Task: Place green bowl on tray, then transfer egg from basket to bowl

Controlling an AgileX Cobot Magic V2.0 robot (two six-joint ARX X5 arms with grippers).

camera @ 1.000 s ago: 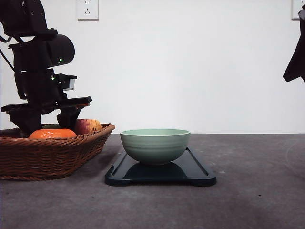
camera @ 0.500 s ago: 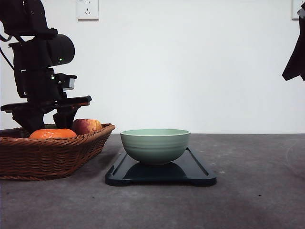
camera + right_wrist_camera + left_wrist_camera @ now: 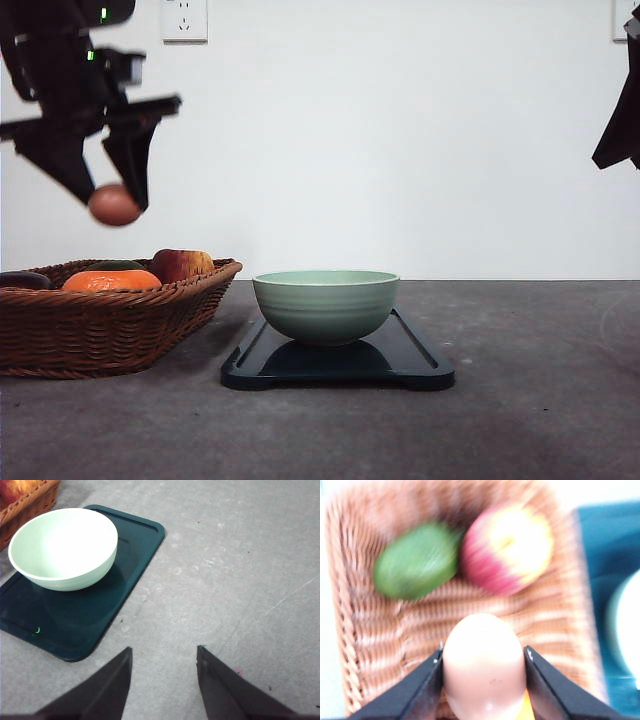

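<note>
- egg now up in the air, well above the basket; half a second ago the left arm was down inside the basket and no egg was visible in the front view
- left gripper pinching the egg, one finger on each side in the left wrist view; egg sits between the tips, grip looks centred
- left wrist view blurred, so the arm is probably mid-lift
- under the egg in the wrist view: basket weave, red-yellow apple, a green fruit; front view also shows the orange fruit in the basket
- green bowl sits on the tray, upright, toward the end nearer the basket; same spot as in the earlier frames, so step one looks done
- bowl looks empty in the right wrist view
- right gripper fingers spread, nothing between them, hovering over bare table beside the tray; in front view it is high at the right edge, barely moved
- meaning: pick is done, what's left is carrying the egg over to the bowl and lowering it in
- risk guess: egg is smooth and round, could slip or crack if dropped from height
</note>
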